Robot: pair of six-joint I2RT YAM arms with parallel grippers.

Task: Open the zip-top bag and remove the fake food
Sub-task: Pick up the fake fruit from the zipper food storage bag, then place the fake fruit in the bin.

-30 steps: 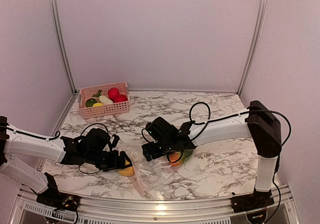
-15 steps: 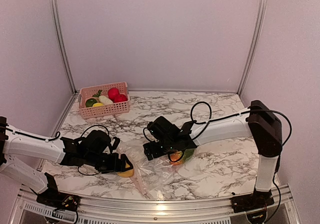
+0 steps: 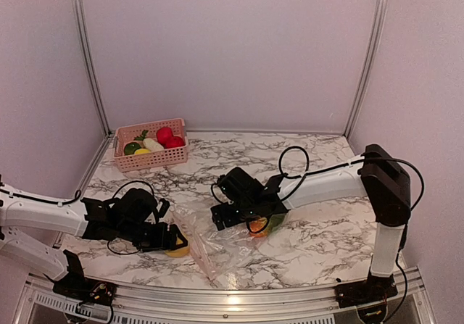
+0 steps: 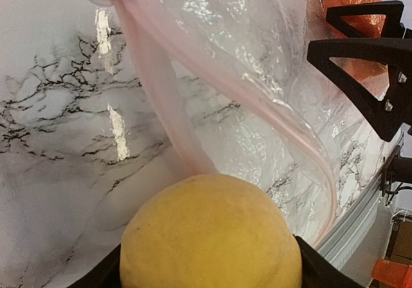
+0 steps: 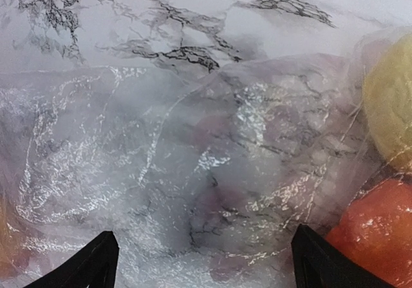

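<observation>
Drawing the yellow fruit out at the mouth of the bag seems the step in hand: the left gripper clamps it, the right gripper stands open over the bag, and next the fruit needs lifting clear.

Pink slatted basket at the far-left corner of the marble-patterned table.

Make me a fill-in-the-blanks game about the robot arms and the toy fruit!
The left gripper holds a round ____ toy fruit. The basket at the back is ____. The right gripper is over the clear, crinkly ____.
Missing words: yellow, pink, bag.
</observation>
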